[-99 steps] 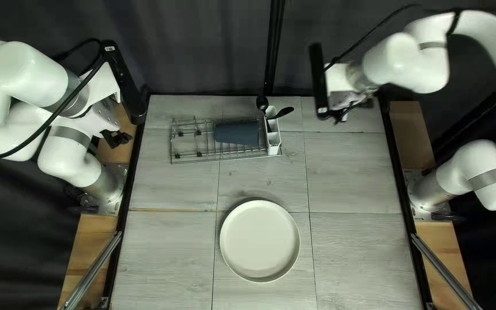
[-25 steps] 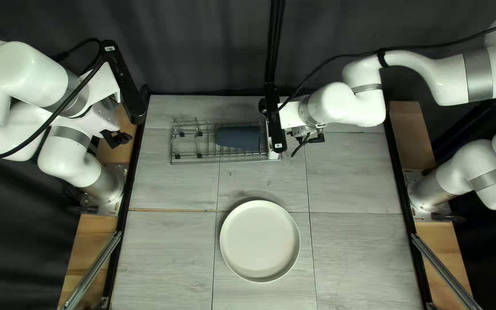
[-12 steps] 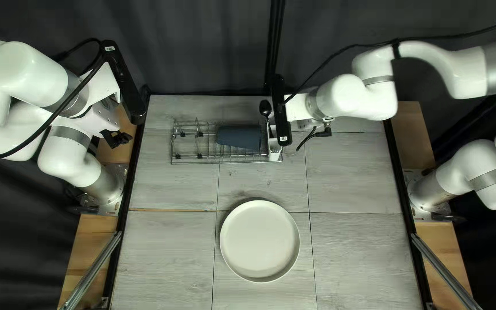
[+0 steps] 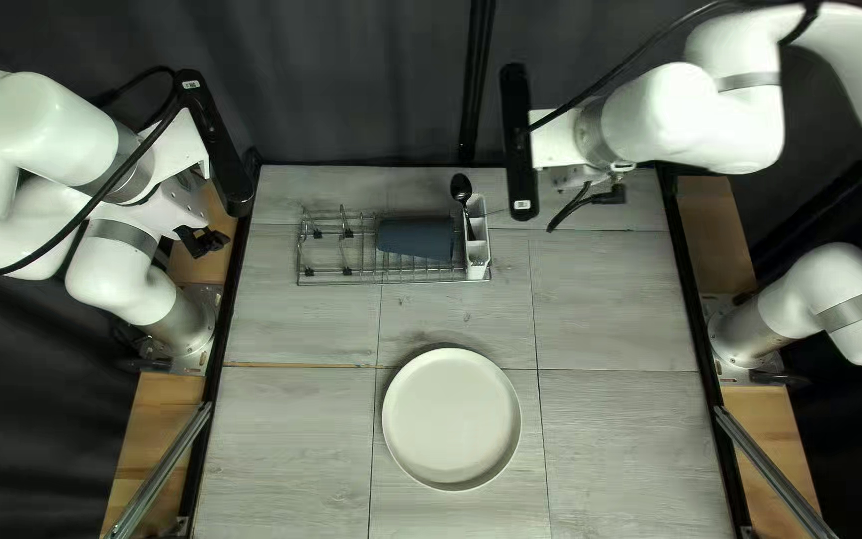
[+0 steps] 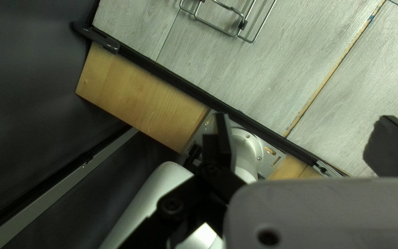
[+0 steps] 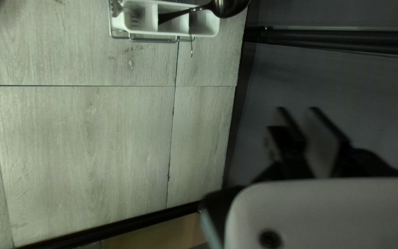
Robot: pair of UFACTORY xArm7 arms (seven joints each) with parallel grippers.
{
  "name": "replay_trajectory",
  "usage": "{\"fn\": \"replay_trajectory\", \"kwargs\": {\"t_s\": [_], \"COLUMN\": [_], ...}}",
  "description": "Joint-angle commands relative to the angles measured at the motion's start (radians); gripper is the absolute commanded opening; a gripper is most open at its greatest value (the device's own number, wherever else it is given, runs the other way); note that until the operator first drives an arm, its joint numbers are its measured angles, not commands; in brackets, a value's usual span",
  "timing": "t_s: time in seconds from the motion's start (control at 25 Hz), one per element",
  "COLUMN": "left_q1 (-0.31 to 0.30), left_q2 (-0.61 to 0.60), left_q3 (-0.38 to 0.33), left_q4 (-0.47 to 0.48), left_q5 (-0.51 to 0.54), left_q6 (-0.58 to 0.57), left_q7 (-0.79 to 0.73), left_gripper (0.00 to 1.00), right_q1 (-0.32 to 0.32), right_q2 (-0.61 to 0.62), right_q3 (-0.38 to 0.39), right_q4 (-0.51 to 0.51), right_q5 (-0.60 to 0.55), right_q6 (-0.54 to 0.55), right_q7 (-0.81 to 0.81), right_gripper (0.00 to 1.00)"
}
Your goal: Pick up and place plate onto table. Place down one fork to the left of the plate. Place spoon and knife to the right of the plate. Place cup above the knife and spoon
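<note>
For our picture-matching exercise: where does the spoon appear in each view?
Top left view: spoon in the white holder, at the right end of the wire rack.
Left wrist view: not in it.
Right wrist view: in the same holder, bowl jutting past its end.
Shared landmark: the rack, partly visible in both wrist views.

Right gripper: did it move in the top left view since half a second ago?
Yes, the right gripper has moved away from the white holder, rightward and toward the view's top.
</note>
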Motion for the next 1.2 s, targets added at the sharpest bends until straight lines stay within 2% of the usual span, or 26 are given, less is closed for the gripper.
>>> {"fn": "replay_trajectory", "kwargs": {"t_s": [0.04, 0.12, 0.28, 0.68, 0.72, 0.76, 0.8, 0.84, 0.88, 1.2], "left_q1": [0.000, 0.000, 0.000, 0.000, 0.000, 0.000, 0.000, 0.000, 0.000, 0.000], "left_q2": [0.000, 0.000, 0.000, 0.000, 0.000, 0.000, 0.000, 0.000, 0.000, 0.000], "left_q3": [0.000, 0.000, 0.000, 0.000, 0.000, 0.000, 0.000, 0.000, 0.000, 0.000], "left_q4": [0.000, 0.000, 0.000, 0.000, 0.000, 0.000, 0.000, 0.000, 0.000, 0.000], "left_q5": [0.000, 0.000, 0.000, 0.000, 0.000, 0.000, 0.000, 0.000, 0.000, 0.000], "left_q6": [0.000, 0.000, 0.000, 0.000, 0.000, 0.000, 0.000, 0.000, 0.000, 0.000], "left_q7": [0.000, 0.000, 0.000, 0.000, 0.000, 0.000, 0.000, 0.000, 0.000, 0.000], "left_gripper": [1.00, 1.00, 1.00, 1.00, 1.00, 1.00, 1.00, 1.00, 1.00, 1.00], "right_q1": [0.001, -0.008, -0.022, -0.063, -0.065, -0.066, -0.068, -0.068, -0.067, -0.064], "right_q2": [0.063, 0.117, 0.184, 0.259, 0.263, 0.267, 0.272, 0.274, 0.276, 0.280], "right_q3": [-0.020, -0.046, -0.078, -0.141, -0.143, -0.145, -0.148, -0.148, -0.148, -0.145], "right_q4": [-0.098, -0.119, -0.138, -0.180, -0.180, -0.180, -0.180, -0.179, -0.178, -0.156], "right_q5": [0.005, 0.018, 0.042, 0.082, 0.089, 0.093, 0.100, 0.103, 0.106, 0.121], "right_q6": [-0.147, -0.229, -0.326, -0.472, -0.479, -0.484, -0.492, -0.494, -0.496, -0.473], "right_q7": [0.065, 0.061, 0.038, -0.024, -0.031, -0.036, -0.041, -0.043, -0.046, -0.060], "right_gripper": [1.00, 1.00, 1.00, 1.00, 0.97, 0.89, 0.68, 0.04, 0.00, 0.00]}}
